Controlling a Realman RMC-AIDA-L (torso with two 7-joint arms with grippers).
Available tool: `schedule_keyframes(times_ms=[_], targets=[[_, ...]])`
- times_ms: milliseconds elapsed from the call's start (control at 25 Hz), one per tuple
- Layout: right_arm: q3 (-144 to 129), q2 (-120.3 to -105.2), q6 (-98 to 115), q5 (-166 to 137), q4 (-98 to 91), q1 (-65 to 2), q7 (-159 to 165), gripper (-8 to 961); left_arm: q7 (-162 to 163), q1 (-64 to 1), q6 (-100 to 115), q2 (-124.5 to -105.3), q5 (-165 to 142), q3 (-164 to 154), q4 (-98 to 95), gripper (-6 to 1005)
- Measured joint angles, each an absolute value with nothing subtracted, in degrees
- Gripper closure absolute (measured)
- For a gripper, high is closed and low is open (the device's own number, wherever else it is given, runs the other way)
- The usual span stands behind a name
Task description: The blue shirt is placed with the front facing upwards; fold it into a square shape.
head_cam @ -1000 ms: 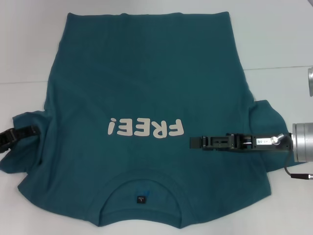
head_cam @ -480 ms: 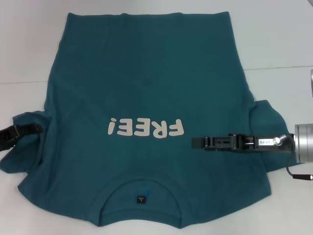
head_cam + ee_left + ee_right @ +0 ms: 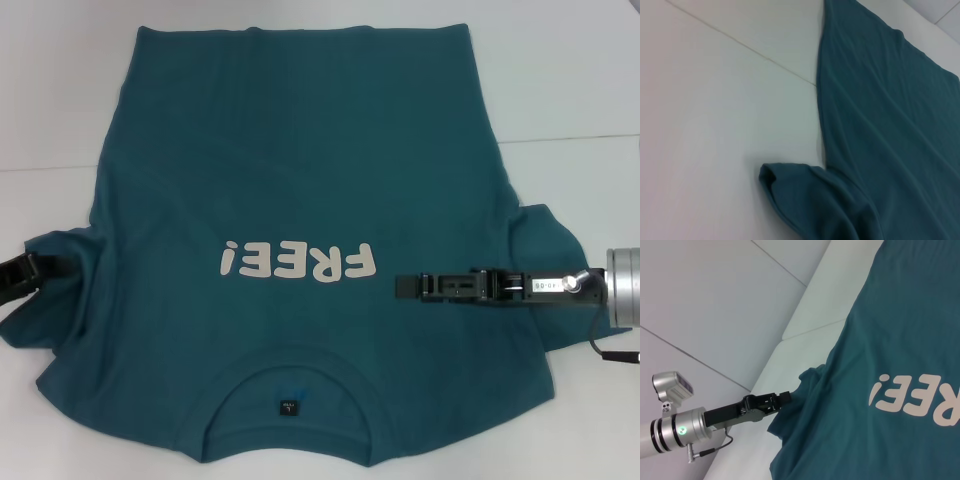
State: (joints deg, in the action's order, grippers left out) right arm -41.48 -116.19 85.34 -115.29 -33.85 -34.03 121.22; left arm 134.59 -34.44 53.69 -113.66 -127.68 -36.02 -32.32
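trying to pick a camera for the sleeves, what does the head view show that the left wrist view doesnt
Only the head view shows the cream lettering, the neck label, the collar, both sleeves, the left gripper at the shirt's left sleeve, and the right gripper reaching in over the shirt beside the lettering. Only the left wrist view shows that sleeve close up, its hem curled on the table, with no gripper in sight. Both show the shirt lying flat on the white table and a seam line across the table.
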Motion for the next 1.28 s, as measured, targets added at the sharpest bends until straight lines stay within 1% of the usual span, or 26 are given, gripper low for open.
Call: schedule_keyframes(times_ms=[200, 520, 760, 880, 1280], targets=[[-41.48, -115.91, 85.31, -115.15, -33.6, -34.07, 121.21, 56, 134.44, -34.43, 53.43, -113.64, -127.71, -36.04, -32.34, 736], [-41.46, -115.81, 85.23, -114.75, -33.59, -34.01, 121.2, 56, 134.26, -34.5, 53.31, -113.69, -128.32, -36.29, -32.71, 930], [-41.39, -115.83, 85.21, -114.74, -33.59, -34.01, 121.2, 56, 134.25, -34.63, 53.26, -113.87, -129.02, -36.2, -32.97, 975], [-41.39, -115.84, 85.2, -114.74, -33.58, -34.01, 121.2, 56, 134.5, -34.33, 53.26, -113.86, -128.89, -35.89, -33.84, 975], [-41.37, -115.84, 85.24, -114.76, -33.42, -34.05, 121.49, 55, 136.3, -33.29, 53.08, -112.38, -129.21, -34.82, -35.84, 975]])
